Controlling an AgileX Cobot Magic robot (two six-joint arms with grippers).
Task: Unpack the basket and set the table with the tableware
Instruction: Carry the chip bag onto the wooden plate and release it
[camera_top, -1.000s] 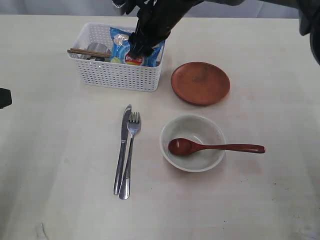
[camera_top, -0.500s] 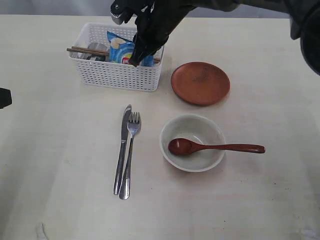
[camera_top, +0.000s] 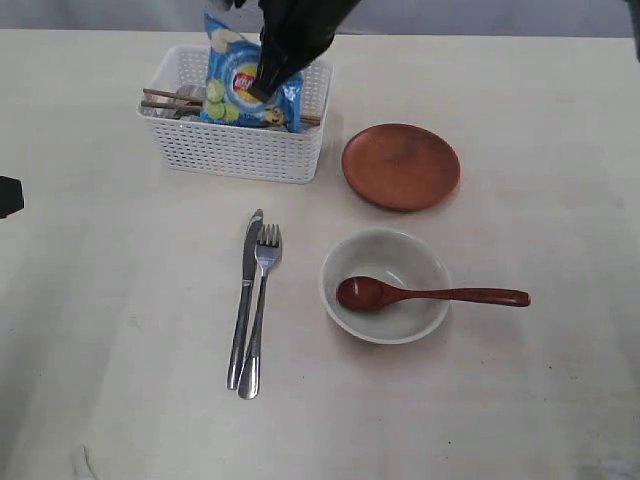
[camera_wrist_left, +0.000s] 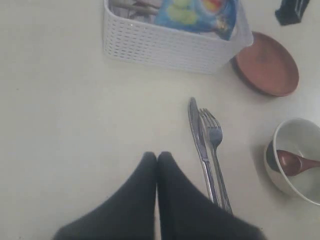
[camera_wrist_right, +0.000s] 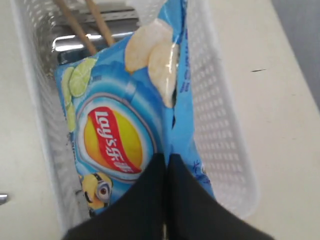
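Right gripper (camera_wrist_right: 165, 159) clamped on blue foil chip bag (camera_wrist_right: 112, 132), half out of white perforated plastic basket (camera_top: 240, 150) on cream bench (camera_top: 120, 300). Probably clearing access to wooden chopsticks (camera_top: 165, 97) inside. Left gripper (camera_wrist_left: 157, 156) closed, empty.

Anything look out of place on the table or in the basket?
A blue chip bag, not tableware, is in the right gripper, tilted and sticking up out of the basket. Nothing spilled or damaged.
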